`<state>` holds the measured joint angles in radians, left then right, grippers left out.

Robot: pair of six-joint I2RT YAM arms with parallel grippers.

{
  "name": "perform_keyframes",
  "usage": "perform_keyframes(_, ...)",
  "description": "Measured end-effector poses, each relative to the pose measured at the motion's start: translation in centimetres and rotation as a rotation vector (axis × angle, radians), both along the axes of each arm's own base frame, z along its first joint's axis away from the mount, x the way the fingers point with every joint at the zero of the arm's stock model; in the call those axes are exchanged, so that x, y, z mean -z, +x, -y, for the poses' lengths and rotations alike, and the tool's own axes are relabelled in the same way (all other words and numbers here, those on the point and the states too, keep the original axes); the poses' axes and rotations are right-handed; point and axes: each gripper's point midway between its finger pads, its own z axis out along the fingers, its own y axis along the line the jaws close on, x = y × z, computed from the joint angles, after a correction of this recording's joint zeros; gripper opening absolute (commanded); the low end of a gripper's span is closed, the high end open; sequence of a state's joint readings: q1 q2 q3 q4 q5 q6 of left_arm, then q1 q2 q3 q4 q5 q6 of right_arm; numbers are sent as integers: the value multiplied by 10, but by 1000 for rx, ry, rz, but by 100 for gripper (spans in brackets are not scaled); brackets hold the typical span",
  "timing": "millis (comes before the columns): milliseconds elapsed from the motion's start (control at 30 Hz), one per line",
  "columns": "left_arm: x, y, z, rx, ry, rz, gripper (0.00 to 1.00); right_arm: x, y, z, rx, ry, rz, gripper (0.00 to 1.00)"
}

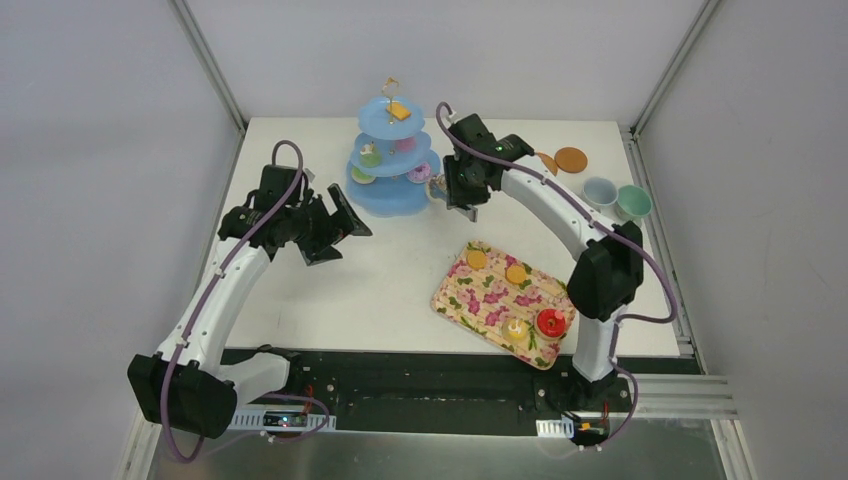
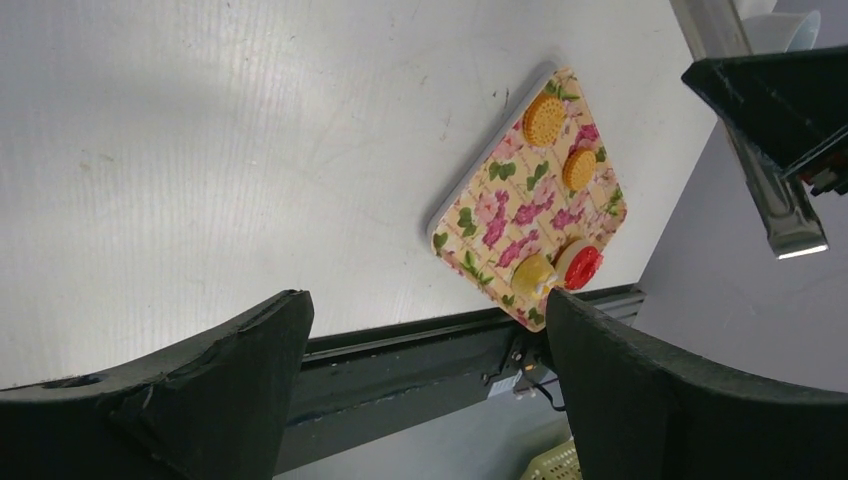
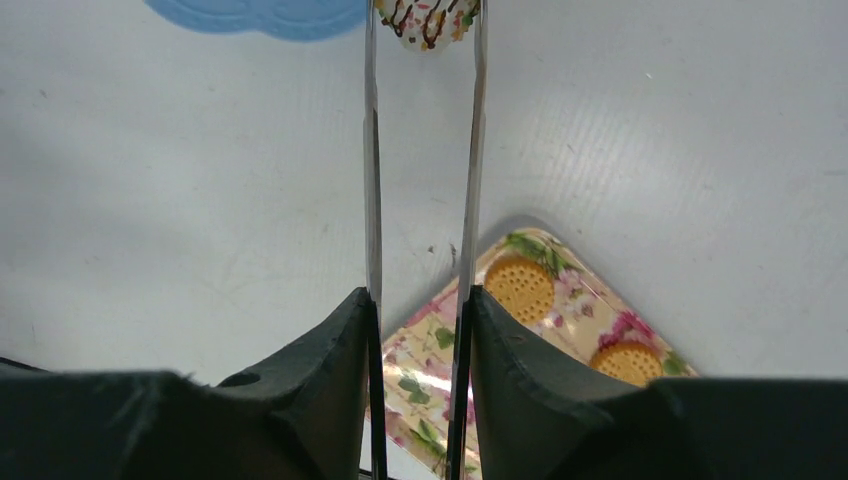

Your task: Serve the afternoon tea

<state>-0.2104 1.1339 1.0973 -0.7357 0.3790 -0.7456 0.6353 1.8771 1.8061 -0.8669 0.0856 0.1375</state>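
Observation:
My right gripper (image 1: 462,195) is shut on metal tongs (image 3: 372,180). The tong tips pinch a white sweet with chocolate drizzle (image 3: 428,18) at the edge of the blue three-tier stand (image 1: 392,190). The stand holds several sweets, among them a green donut (image 1: 370,156) and a purple one (image 1: 420,173). The flowered tray (image 1: 492,300) holds two orange biscuits (image 1: 477,258) (image 1: 516,274), a yellow cupcake (image 1: 516,328) and a red donut (image 1: 549,322). My left gripper (image 1: 340,235) is open and empty, left of the stand. The left wrist view shows the tray (image 2: 500,210).
Brown coasters (image 1: 570,159) lie at the back right. A white cup (image 1: 600,192) and a green cup (image 1: 633,202) stand near the right edge. The black rail runs along the table's near edge (image 2: 420,345).

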Motion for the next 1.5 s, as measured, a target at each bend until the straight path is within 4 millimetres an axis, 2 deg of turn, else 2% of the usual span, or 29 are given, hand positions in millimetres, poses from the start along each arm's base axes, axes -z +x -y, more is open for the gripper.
perform_keyframes(167, -2, -7, -6, -11, 23, 3, 91, -5, 15, -26, -58, 58, 11, 30)
perform_keyframes(300, 1, -9, -9, -16, 42, -7, 91, -1, 19, -38, -81, 81, -4, 30)
perform_keyframes(633, 5, -9, -11, -6, 62, -22, 91, 33, 30, -49, -103, 55, -48, 30)
perform_keyframes(1067, 6, -7, -11, 8, 74, -34, 91, 52, 56, -51, -70, 12, 17, 32)
perform_keyframes(1300, 4, -4, -10, 15, 79, -30, 91, 60, 73, -56, -50, 9, 65, 37)
perform_keyframes(1500, 1, -4, -11, 21, 85, -25, 91, 64, 84, -61, -43, 12, 83, 53)
